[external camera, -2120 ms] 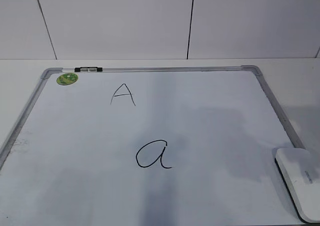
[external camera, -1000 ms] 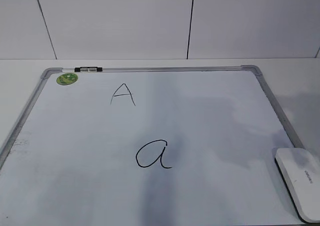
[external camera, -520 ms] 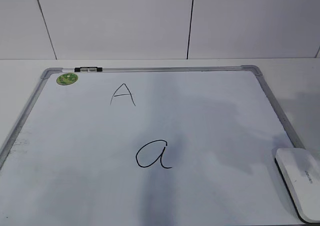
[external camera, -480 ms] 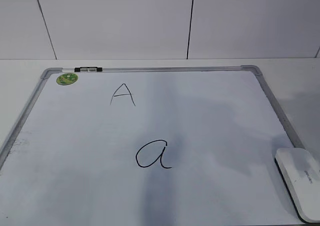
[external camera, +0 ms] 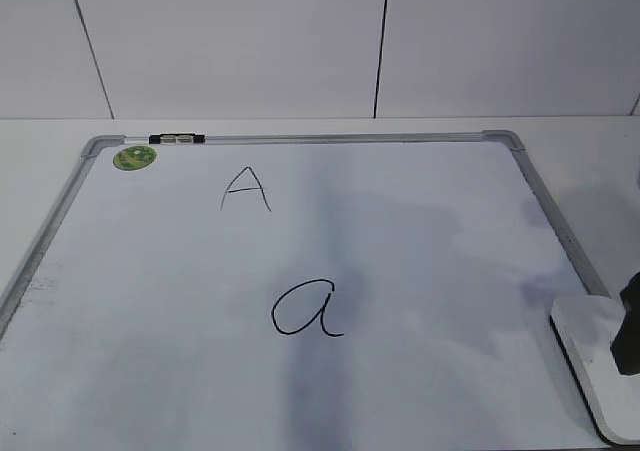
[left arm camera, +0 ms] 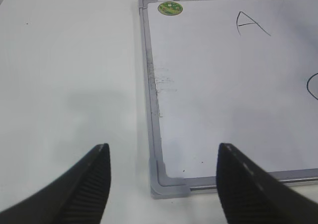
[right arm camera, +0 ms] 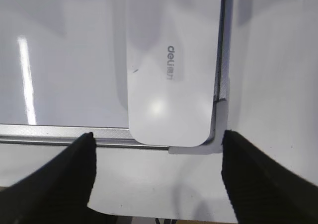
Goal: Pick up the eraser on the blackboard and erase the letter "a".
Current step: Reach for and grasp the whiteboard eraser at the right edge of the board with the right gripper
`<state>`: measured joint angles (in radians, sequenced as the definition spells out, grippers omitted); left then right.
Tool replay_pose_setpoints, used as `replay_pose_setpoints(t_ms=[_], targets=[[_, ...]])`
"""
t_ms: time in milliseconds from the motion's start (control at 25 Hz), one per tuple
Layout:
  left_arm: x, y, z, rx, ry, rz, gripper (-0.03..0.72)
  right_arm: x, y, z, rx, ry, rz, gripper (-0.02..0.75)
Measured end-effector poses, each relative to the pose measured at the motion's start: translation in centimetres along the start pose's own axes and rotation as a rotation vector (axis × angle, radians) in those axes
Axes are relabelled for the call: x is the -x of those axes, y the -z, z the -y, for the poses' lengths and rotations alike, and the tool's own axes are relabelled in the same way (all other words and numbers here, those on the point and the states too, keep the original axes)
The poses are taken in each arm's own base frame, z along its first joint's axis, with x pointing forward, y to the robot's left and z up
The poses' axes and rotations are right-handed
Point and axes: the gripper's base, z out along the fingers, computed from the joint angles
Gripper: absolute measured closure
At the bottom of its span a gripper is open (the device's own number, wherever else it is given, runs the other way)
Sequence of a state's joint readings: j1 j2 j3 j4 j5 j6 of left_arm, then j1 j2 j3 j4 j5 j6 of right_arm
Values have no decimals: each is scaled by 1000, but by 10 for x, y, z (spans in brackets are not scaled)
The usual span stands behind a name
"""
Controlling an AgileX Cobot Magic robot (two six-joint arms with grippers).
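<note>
The white eraser [external camera: 595,366] lies on the blackboard's [external camera: 430,241] near right corner; in the right wrist view the eraser [right arm camera: 171,60] fills the top middle, grey lettering up. The cursive letter "a" [external camera: 308,309] sits at the board's middle front. My right gripper [right arm camera: 158,172] is open and empty, jaws just short of the eraser's near end; one dark finger of it [external camera: 630,326] shows at the exterior view's right edge over the eraser. My left gripper [left arm camera: 163,184] is open and empty above the board's near left corner [left arm camera: 166,182].
A thin capital "A" [external camera: 245,188] is written at the board's back. A round green sticker [external camera: 134,157] and a black clip [external camera: 176,139] sit at the back left of the frame. White table [left arm camera: 69,75] surrounds the board; a white wall stands behind.
A dark finger of my right gripper has come into the exterior view at the right edge, over the eraser. The eraser, board and letters have not moved.
</note>
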<state>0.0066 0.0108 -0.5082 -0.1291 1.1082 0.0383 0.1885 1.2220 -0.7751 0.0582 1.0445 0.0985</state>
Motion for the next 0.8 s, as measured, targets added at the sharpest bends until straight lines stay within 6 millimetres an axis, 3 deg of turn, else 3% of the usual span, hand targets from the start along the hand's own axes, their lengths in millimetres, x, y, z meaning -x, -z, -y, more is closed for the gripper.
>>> replay_pose_setpoints(t_ms=[800], targets=[[0,0,0,0,0,0,191,27,-41,0,-23,31,-19,104]])
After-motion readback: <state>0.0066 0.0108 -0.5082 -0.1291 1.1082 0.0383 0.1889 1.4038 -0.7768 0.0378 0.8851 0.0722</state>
